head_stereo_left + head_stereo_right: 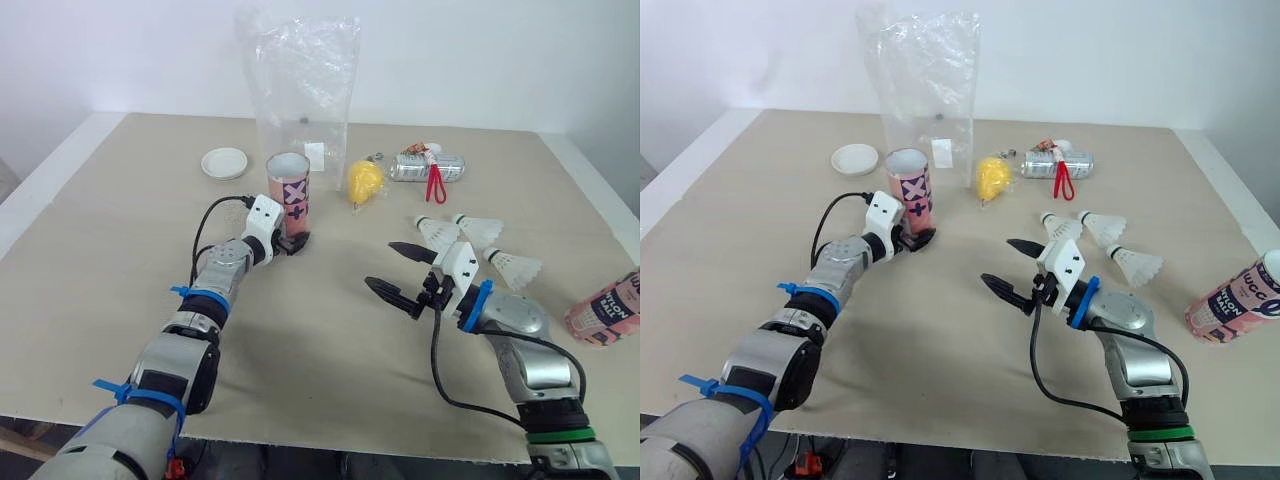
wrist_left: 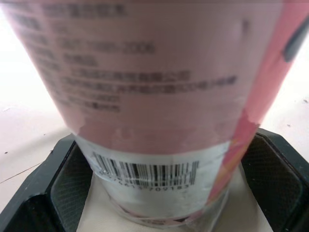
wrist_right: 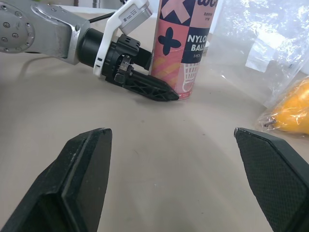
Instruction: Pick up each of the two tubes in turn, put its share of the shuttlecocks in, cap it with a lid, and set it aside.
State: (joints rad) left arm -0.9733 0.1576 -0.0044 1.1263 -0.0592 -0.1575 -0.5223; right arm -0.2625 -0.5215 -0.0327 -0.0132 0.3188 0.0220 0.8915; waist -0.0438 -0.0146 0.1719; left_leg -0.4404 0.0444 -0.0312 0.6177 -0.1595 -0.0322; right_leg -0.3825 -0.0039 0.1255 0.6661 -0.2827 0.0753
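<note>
A pink patterned tube (image 1: pixel 289 195) stands upright with its mouth open, just in front of a plastic bag. My left gripper (image 1: pixel 294 242) straddles its base, open; the left wrist view shows its pads (image 2: pixel 67 179) on either side of the tube (image 2: pixel 154 96) with small gaps. My right gripper (image 1: pixel 381 266) hovers open and empty over the table's middle right. Three white shuttlecocks (image 1: pixel 478 231) lie just behind it. A second pink tube (image 1: pixel 607 308) stands upright at the right edge. A white lid (image 1: pixel 224 162) rests at the back left.
A tall clear plastic bag (image 1: pixel 305 90) stands behind the first tube. A yellow item (image 1: pixel 365 180) lies to its right, then a silver can (image 1: pixel 428 167) with a red loop (image 1: pixel 435 186). The table's front edge (image 1: pixel 330 440) runs close below both arms.
</note>
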